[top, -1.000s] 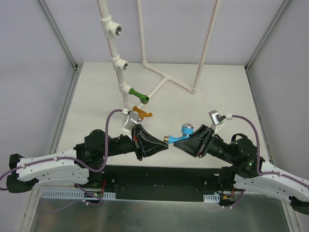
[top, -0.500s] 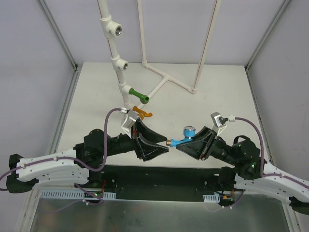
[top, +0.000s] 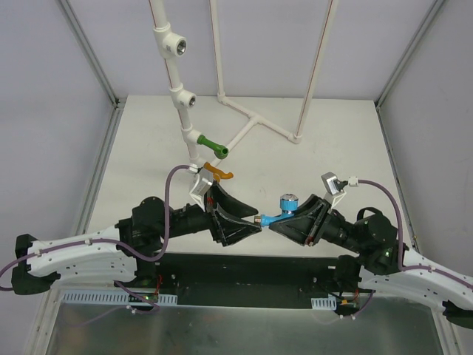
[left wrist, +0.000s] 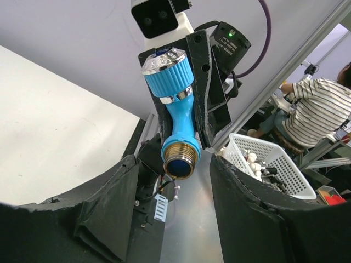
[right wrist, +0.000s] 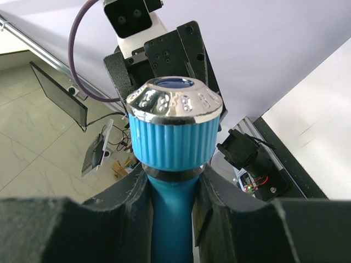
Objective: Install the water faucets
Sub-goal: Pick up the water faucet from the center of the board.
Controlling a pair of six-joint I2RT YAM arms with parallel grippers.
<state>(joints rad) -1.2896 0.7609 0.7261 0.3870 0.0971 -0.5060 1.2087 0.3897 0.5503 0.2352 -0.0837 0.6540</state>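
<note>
One faucet is not yet installed: the light blue faucet [left wrist: 179,118], above the table's [top: 332,133] near edge, clenched in the right gripper [top: 275,221]. The left gripper [top: 253,221] is released, jaws straddling the brass thread [left wrist: 181,159] without touching. The green faucet [top: 213,146] and orange faucet [top: 219,174] sit in the pipe stand [top: 171,70]. Risk: a misaligned regrasp could tilt or drop the blue one.

Centre front: the left gripper [top: 251,224] and the right gripper [top: 273,224] meet nose to nose, so there is no passage between them.
Left jaws: they stand apart, with a slim gap on each side of the brass end of the blue faucet [top: 288,201], which the right jaws clamp.
Left rear: the white pipe stand [top: 179,92] rises here. The green faucet [top: 213,145] and the orange faucet [top: 220,174] stick out to the right, the orange one just beside the left wrist.
Rear centre: the feet of the stand lie across the counter [top: 340,159].
Right rear: bare counter, wide room up to the frame post [top: 408,70].
</note>
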